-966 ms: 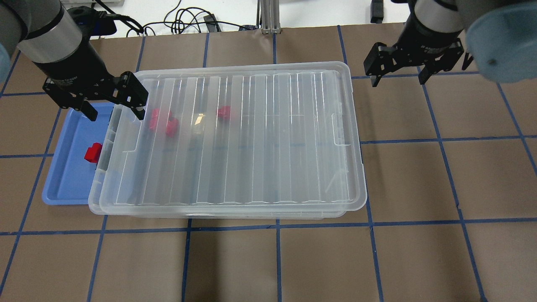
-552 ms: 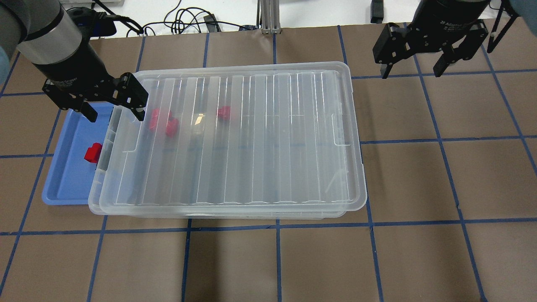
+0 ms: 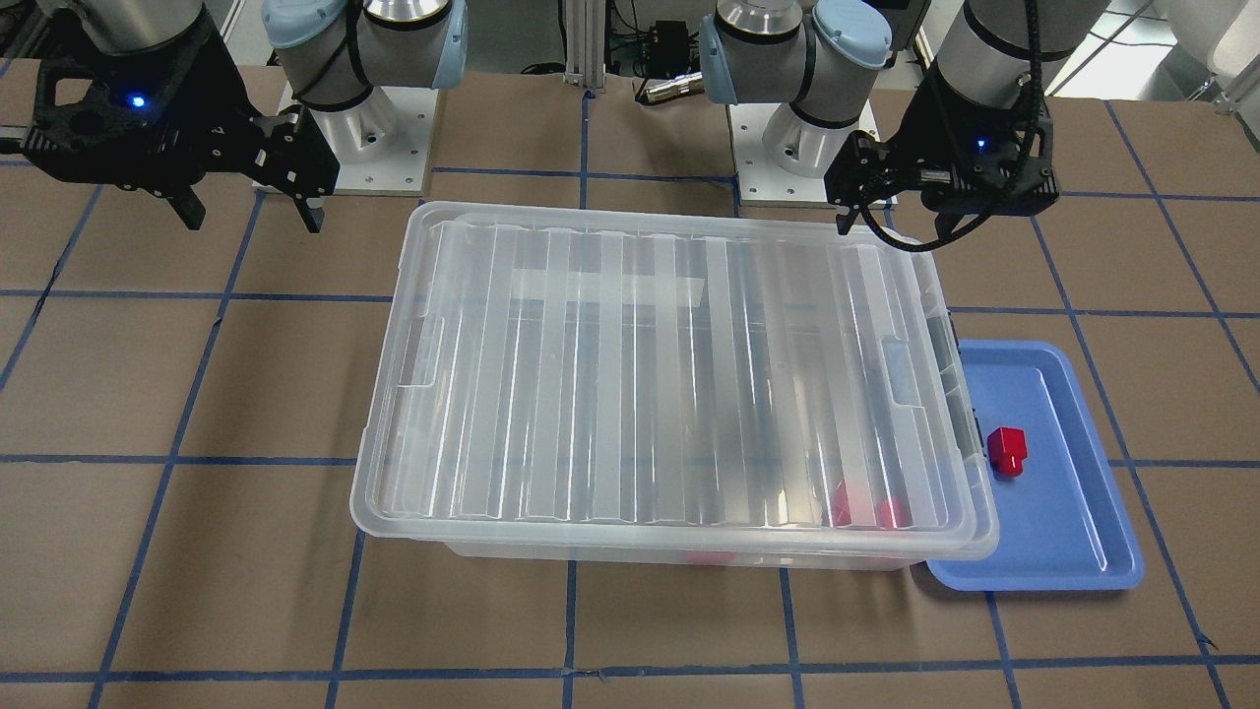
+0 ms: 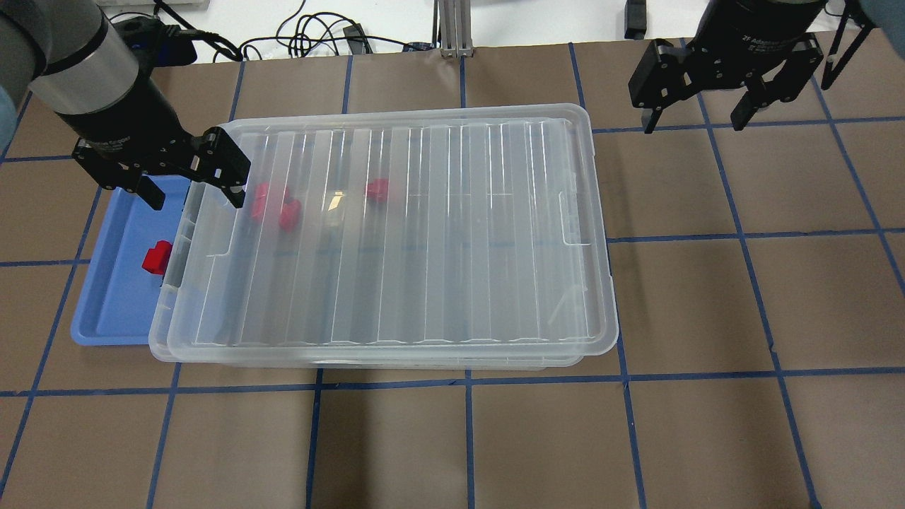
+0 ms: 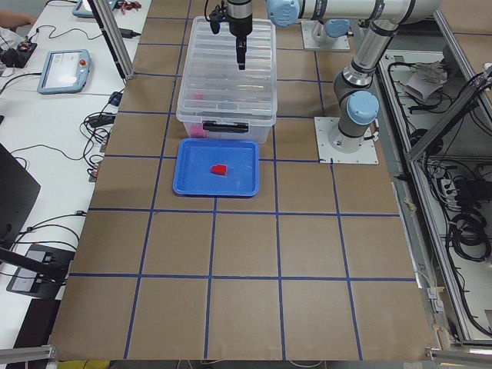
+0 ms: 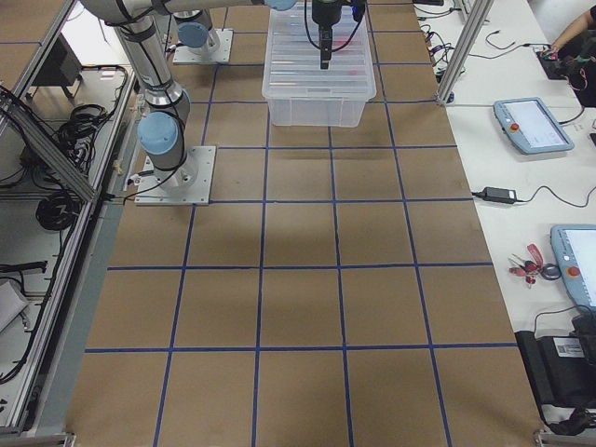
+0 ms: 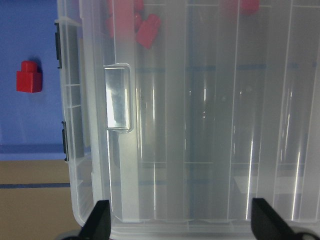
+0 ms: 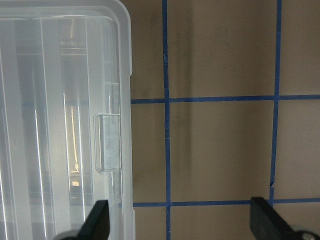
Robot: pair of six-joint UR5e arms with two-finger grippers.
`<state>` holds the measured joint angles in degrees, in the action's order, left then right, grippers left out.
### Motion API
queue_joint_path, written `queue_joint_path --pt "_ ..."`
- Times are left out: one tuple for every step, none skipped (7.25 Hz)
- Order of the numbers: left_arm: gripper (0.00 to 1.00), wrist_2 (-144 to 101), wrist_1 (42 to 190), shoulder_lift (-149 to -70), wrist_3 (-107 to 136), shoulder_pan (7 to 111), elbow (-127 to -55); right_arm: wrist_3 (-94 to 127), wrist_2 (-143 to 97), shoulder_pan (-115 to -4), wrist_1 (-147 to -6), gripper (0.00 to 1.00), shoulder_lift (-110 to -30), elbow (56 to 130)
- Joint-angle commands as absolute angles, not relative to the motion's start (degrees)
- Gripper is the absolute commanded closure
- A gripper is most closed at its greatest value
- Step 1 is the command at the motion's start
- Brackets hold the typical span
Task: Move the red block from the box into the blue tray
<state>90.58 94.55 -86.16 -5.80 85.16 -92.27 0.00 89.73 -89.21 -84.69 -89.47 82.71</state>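
The box (image 4: 424, 233) is a clear bin with its ribbed lid on, in the middle of the table. Several red blocks (image 4: 276, 201) show blurred through the lid near its left end. The blue tray (image 4: 113, 297) lies against the box's left end, partly under its rim. One red block (image 4: 157, 256) lies in the tray and also shows in the left wrist view (image 7: 28, 76). My left gripper (image 4: 194, 192) is open and empty above the box's left end and the tray's far part. My right gripper (image 4: 693, 121) is open and empty above the table, beyond the box's far right corner.
Brown paper with a blue tape grid covers the table (image 4: 707, 318). Cables (image 4: 311, 32) and a metal post (image 4: 452, 28) lie past the far edge. The arm bases (image 3: 354, 138) stand on the robot's side. The box's handle recess (image 8: 107, 142) shows in the right wrist view.
My right gripper has risen slightly, staying open. My left gripper has barely shifted. The box, tray and blocks have not moved.
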Motion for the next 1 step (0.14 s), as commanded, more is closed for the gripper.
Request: queue_joint_path --pt "0.00 90.4 94.6 -85.9 -5.8 85.2 -92.4 0.0 89.7 -89.2 -84.6 0.00 -89.5 82.7"
